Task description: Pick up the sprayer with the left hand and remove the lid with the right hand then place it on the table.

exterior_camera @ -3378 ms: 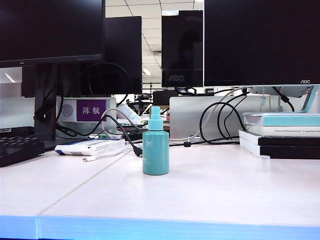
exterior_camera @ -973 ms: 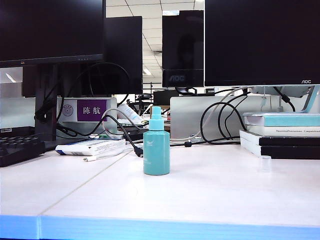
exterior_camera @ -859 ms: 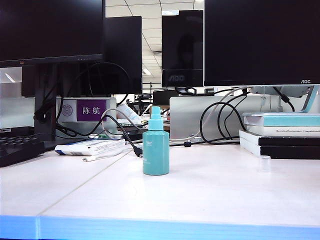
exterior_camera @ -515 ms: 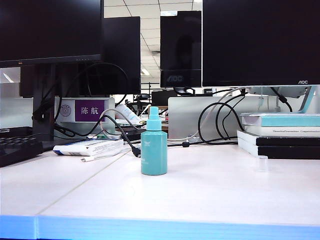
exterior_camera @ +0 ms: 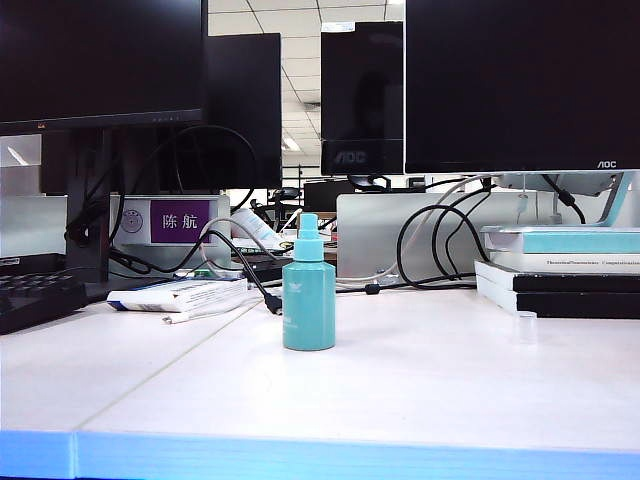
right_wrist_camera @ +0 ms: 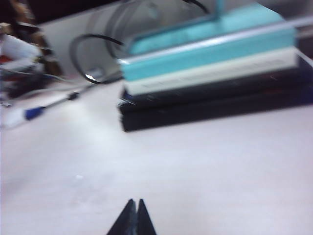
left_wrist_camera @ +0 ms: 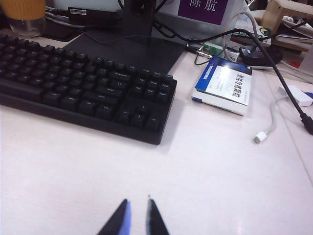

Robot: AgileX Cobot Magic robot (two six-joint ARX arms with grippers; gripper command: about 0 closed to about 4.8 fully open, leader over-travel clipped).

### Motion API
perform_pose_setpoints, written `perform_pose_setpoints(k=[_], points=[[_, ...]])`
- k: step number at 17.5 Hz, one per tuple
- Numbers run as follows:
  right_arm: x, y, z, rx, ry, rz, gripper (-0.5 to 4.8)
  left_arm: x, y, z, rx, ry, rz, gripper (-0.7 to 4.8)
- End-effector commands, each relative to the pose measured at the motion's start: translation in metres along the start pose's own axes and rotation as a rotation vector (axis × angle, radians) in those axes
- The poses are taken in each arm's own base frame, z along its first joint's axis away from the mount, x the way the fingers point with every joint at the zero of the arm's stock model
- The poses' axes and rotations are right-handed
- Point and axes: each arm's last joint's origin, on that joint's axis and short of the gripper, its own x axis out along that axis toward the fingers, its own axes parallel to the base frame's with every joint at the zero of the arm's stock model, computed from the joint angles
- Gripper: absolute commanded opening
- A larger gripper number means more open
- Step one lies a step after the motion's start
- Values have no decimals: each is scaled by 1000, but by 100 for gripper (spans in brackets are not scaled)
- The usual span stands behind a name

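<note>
The sprayer (exterior_camera: 309,296) stands upright near the middle of the table (exterior_camera: 420,400), its nozzle bare, and the tiny clear lid (exterior_camera: 524,327) already sits on the table towards the right edge, just before the stacked books (exterior_camera: 560,270). Judging by this, what remains is a clean retreat without nudging either. The left hand (left_wrist_camera: 136,216) hovers low near the keyboard (left_wrist_camera: 83,93), fingers slightly apart and empty; the right hand (right_wrist_camera: 134,215) is pressed together, empty, above bare table before the books.

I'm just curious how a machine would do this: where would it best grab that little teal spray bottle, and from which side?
Probably around the sprayer's straight round body, below the sloped shoulders, coming level from the left, where the table is bare. It stands upright, uncapped.
</note>
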Motion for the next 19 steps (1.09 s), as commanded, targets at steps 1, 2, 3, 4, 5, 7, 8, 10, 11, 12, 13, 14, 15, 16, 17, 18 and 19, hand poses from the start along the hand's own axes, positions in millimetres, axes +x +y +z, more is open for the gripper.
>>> perform_pose_setpoints(k=[1, 2, 3, 4, 5, 7, 8, 10, 11, 12, 13, 14, 15, 16, 17, 18, 19], points=[[0, -1, -1, 4, -4, -22, -1, 0, 1, -2, 4, 11, 6, 57], [0, -1, -1, 3, -4, -21, -1, 0, 1, -2, 4, 11, 6, 57], [0, -1, -1, 3, 0, -7, -1, 0, 1, -2, 4, 11, 7, 57], [0, 0, -1, 2, -8, -4, -1, 0, 1, -2, 4, 11, 7, 57], [0, 0, 0, 1, -16, -2, -1, 0, 1, -2, 4, 12, 4, 57], [0, 0, 0, 1, -15, -3, -1, 0, 1, -2, 4, 12, 4, 57], [0, 0, 0, 1, -15, -3, -1, 0, 1, -2, 4, 12, 4, 57], [0, 0, -1, 2, -7, -4, -1, 0, 1, -2, 4, 12, 4, 57], [0, 0, -1, 2, -7, -6, -1, 0, 1, -2, 4, 12, 4, 57], [0, -1, -1, 2, -7, -9, -1, 0, 1, -2, 4, 12, 4, 57], [0, -1, -1, -1, -8, -9, -1, 0, 1, -2, 4, 12, 4, 57], [0, 0, -1, -27, -7, -7, -1, 0, 1, -2, 4, 12, 4, 57], [0, -1, -1, -116, -1, -11, -1, 0, 1, -2, 4, 12, 4, 57], [0, -1, -1, -230, -10, -34, -1, 0, 1, -2, 4, 12, 4, 57], [0, -1, 0, -272, -15, -39, -1, 0, 1, -2, 4, 12, 4, 57], [0, -1, 0, -272, -14, -33, -1, 0, 1, -2, 4, 12, 4, 57], [0, -1, 0, -272, -14, -33, -1, 0, 1, -2, 4, 12, 4, 57]])
